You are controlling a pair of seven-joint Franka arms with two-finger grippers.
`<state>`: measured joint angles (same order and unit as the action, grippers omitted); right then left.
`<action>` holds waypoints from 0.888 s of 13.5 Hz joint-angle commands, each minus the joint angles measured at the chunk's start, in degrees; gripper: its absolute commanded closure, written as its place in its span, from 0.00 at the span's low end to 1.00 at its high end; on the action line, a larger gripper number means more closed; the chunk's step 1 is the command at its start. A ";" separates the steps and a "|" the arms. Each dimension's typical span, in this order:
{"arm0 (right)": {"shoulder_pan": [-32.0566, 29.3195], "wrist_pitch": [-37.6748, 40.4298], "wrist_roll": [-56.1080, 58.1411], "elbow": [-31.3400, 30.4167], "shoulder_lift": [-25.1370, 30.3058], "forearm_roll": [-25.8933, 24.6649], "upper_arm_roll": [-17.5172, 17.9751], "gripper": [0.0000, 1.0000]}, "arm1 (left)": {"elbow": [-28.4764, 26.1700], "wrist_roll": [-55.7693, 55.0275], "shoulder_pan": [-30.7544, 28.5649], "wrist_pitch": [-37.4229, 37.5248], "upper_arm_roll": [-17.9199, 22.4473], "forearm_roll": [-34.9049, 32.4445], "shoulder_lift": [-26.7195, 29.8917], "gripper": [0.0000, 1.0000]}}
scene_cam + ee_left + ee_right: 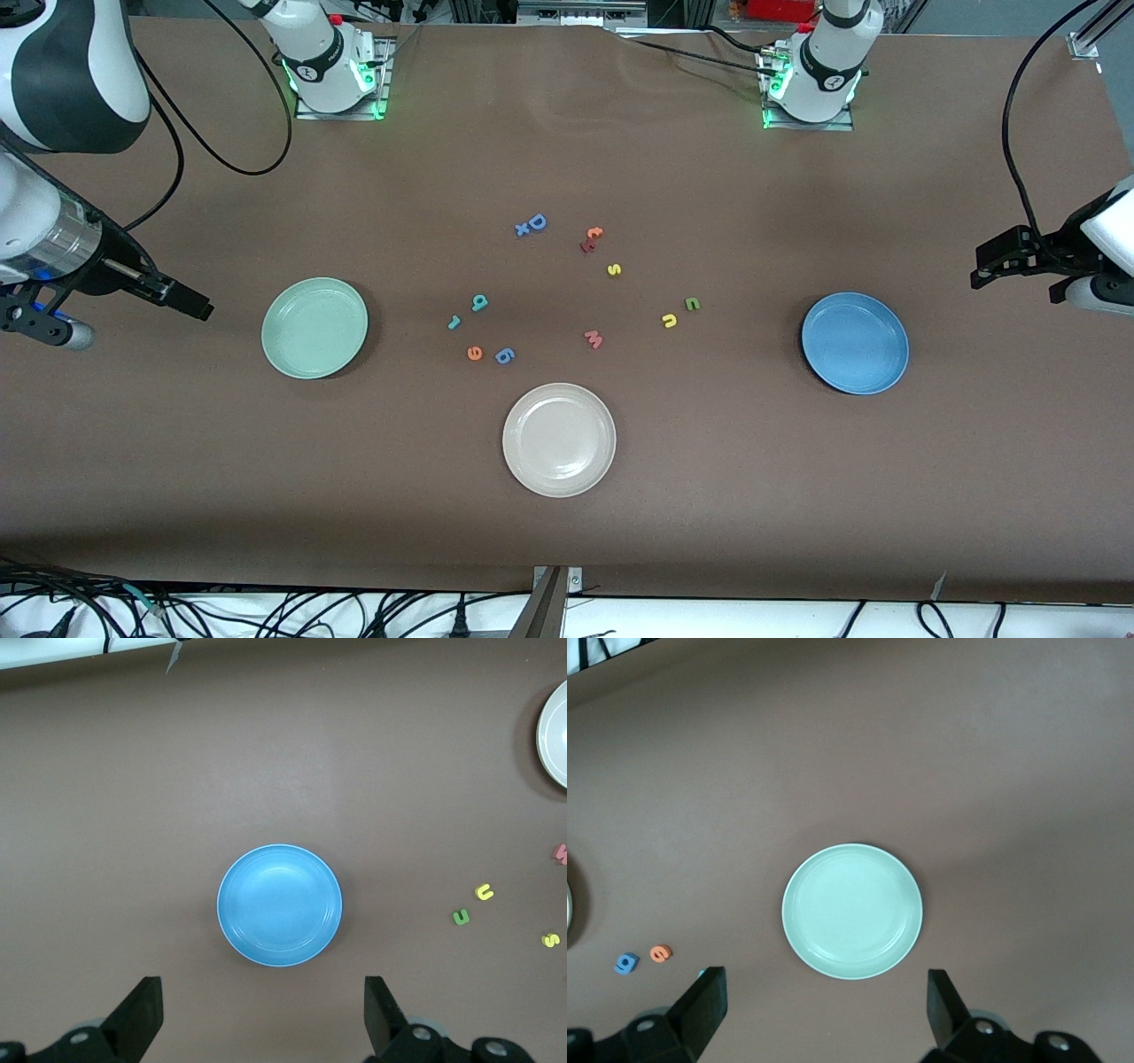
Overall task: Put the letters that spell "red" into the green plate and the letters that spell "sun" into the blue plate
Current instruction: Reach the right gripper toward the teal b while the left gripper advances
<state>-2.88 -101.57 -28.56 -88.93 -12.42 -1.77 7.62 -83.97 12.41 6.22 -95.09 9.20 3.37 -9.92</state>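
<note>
Brown matting covers the table (567, 549), and nothing has been sorted yet: the green plate (314, 327) toward the right arm's end and the blue plate (855, 343) toward the left arm's end both lie empty. A white plate (559, 439) sits between them, nearer the front edge. All letters are scattered around the table's middle: the teal "r" (454, 322), orange "e" (475, 353) and teal "d" (479, 302) cluster on the green plate's side, while the yellow "s" (614, 269), yellow "u" (669, 321) and green "n" (692, 304) lie on the blue plate's side. The right gripper (824, 1005) hangs over the table beside the green plate, fingers apart and holding nothing; the left gripper (264, 1010) hangs likewise beside the blue plate, fingers apart. The first pick seems not yet begun. Next, either arm must travel toward the middle, descend over one tiny letter and pinch it cleanly, avoiding neighbours such as the blue "6" (504, 356) lying close by the "e".
</note>
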 commanded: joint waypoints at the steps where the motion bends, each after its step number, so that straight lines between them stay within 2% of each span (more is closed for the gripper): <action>1: -0.02 -0.12 -7.88 -2.29 0.11 1.07 4.23 0.01 | 0.30 1.21 0.02 1.04 0.30 0.68 0.60 0.00; 3: 0.15 -1.96 -13.68 -3.96 -1.11 1.07 8.44 0.01 | 0.30 1.21 0.02 1.04 0.30 0.68 0.60 0.00; 5: 1.81 -3.11 -18.26 -4.76 -3.21 1.07 10.74 0.01 | 0.30 1.21 0.02 1.04 0.30 0.76 0.60 0.00; 7: 5.84 -4.85 -23.01 -5.37 -6.11 1.07 10.84 0.01 | 0.30 1.21 0.11 1.04 0.21 0.76 0.51 0.00; 10: 10.68 -13.36 -30.47 -9.58 -8.93 1.07 10.84 0.01 | 0.21 1.12 0.20 1.04 0.03 1.38 0.07 0.00; 12: 13.51 -17.07 -36.01 -10.12 -12.18 0.98 10.75 0.01 | 0.21 1.12 0.81 1.04 -0.05 1.55 -0.45 0.00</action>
<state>8.67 -115.69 -60.42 -98.17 -22.71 -1.55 18.72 -83.96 12.42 6.49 -94.62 9.00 3.39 -10.11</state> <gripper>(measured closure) 0.004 0.000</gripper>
